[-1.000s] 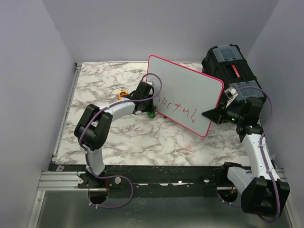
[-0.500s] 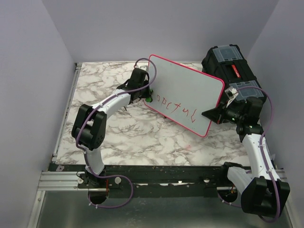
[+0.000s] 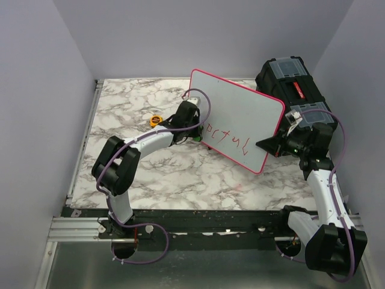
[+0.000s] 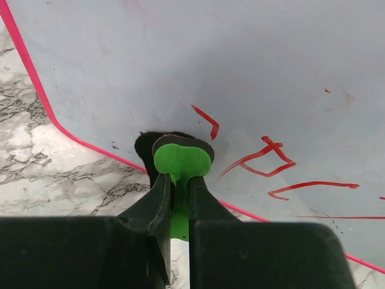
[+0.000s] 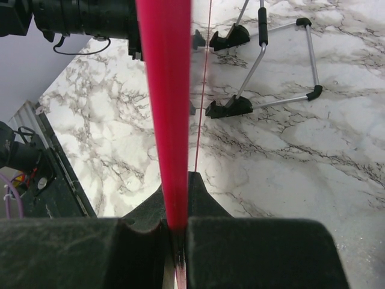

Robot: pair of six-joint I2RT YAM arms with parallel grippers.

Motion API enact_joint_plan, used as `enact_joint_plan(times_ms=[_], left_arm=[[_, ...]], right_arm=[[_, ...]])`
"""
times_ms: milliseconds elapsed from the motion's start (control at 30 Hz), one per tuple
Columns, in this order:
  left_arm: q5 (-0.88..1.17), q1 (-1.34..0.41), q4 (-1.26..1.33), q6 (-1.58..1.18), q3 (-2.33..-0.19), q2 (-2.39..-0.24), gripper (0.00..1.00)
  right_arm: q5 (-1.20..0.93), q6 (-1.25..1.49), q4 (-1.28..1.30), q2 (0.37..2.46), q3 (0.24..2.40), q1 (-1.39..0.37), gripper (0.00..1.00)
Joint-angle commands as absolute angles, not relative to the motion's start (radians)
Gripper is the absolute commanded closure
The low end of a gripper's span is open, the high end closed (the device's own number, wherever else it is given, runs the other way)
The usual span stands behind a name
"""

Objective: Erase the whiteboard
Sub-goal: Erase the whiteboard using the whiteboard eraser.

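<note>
— Left gripper (image 4: 178,186), status?
— Clenched on green eraser (image 4: 182,161), pad touching whiteboard (image 3: 240,114), centre of top view, left of red lettering (image 3: 227,139).
— Right gripper (image 5: 174,226)?
— Clamped on whiteboard's pink rim (image 5: 163,120), centre right, just below black toolbox (image 3: 289,81).
</note>
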State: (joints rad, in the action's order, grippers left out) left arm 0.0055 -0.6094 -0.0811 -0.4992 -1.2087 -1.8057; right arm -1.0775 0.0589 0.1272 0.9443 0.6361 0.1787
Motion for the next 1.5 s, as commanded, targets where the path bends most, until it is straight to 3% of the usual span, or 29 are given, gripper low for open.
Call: enact_joint_plan(times_ms=[0, 367, 1000, 1467], left_arm=[[0.010, -0.626, -0.029, -0.496, -1.241, -1.759, 1.00], [0.023, -0.570, -0.060, -0.488, -1.381, -1.784, 1.00], [0.076, -0.666, 0.085, -0.584, -1.029, -1.781, 1.00], [0.074, -0.463, -0.179, -0.477, -1.406, -1.807, 1.00]], right_arm=[[-1.341, 0.070, 0.050, 0.925, 0.644, 0.149, 1.00], [-1.341, 0.070, 0.049, 0.922, 0.644, 0.149, 0.99], [-1.341, 0.069, 0.050, 0.926, 0.644, 0.149, 1.00], [-1.341, 0.069, 0.050, 0.919, 0.644, 0.149, 0.99]])
